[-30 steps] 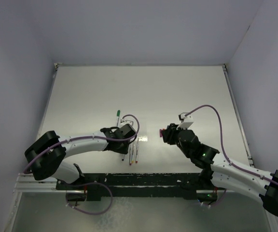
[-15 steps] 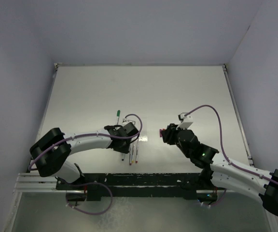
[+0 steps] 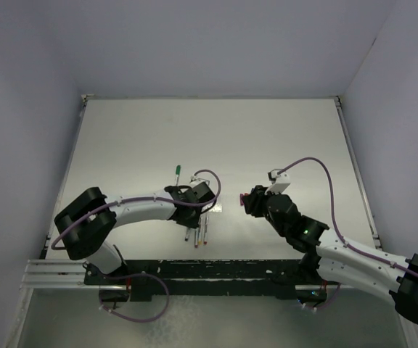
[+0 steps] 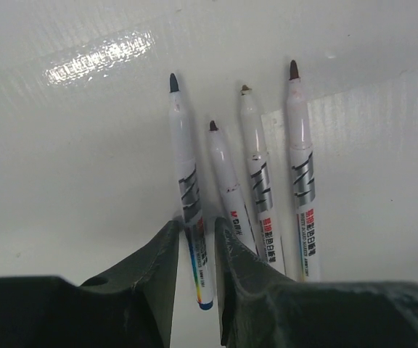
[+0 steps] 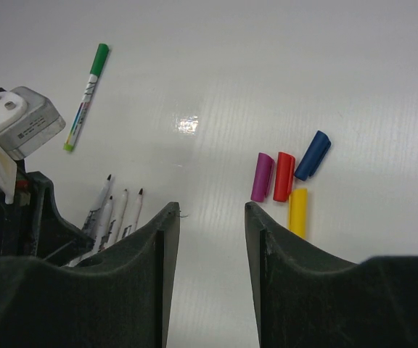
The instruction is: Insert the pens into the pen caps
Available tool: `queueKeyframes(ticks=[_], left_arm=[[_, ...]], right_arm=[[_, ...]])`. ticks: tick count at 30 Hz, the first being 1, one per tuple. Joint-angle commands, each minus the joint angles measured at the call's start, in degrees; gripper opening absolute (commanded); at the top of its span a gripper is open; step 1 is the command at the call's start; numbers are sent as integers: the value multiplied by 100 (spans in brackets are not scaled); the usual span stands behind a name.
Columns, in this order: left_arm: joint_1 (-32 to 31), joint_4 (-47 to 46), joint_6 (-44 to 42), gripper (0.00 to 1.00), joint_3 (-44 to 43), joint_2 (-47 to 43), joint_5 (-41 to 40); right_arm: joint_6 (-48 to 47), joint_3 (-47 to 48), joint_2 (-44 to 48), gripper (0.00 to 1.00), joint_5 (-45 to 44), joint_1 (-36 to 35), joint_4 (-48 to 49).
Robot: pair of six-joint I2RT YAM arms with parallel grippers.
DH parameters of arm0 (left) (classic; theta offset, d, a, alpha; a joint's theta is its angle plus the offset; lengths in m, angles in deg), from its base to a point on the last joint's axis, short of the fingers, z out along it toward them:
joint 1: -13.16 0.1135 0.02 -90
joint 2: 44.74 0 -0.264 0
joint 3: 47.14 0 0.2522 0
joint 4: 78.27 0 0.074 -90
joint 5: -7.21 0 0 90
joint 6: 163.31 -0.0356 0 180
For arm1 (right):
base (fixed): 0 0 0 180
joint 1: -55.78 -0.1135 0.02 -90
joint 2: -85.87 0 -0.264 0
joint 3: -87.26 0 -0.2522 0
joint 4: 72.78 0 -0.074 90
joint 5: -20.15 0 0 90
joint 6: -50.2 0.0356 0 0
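Several uncapped white pens lie side by side in the left wrist view; the leftmost pen (image 4: pixel 183 181) has a blue end. My left gripper (image 4: pixel 196 235) straddles its rear part, jaws narrow, with a thin gap still showing on the right side. From above, the left gripper (image 3: pixel 194 205) covers the pens (image 3: pixel 199 233). One pen with a green cap (image 5: pixel 87 90) lies apart. A magenta cap (image 5: pixel 262 177), red cap (image 5: pixel 284 176), blue cap (image 5: pixel 312 155) and yellow cap (image 5: pixel 297 210) lie clustered. My right gripper (image 5: pixel 211 210) is open and empty, near the caps.
The white table (image 3: pixel 281 138) is walled by grey panels at the back and sides. The capped green pen (image 3: pixel 178 172) lies just beyond the left gripper. A black rail runs along the near edge (image 3: pixel 209 272).
The left arm has shifted right and settled over the row of pens, and its jaws have narrowed around the leftmost one. The right arm has not moved.
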State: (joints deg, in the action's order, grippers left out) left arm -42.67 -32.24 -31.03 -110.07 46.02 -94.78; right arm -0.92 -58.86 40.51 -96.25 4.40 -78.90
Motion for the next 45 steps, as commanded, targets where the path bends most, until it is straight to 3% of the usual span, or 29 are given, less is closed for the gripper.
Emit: queueKeyframes(ticks=[1,22,45], left_arm=[[-164,90,105,28,266,741,192],[-385,170,398,23,641,707,558],[-674,762,482,21,399,871,654]], right_arm=[[10,6,78,44,-183,-13,133],[49,-6,220,44,-306,-13,-1],[87,-25,238,44,-270,-13,23]])
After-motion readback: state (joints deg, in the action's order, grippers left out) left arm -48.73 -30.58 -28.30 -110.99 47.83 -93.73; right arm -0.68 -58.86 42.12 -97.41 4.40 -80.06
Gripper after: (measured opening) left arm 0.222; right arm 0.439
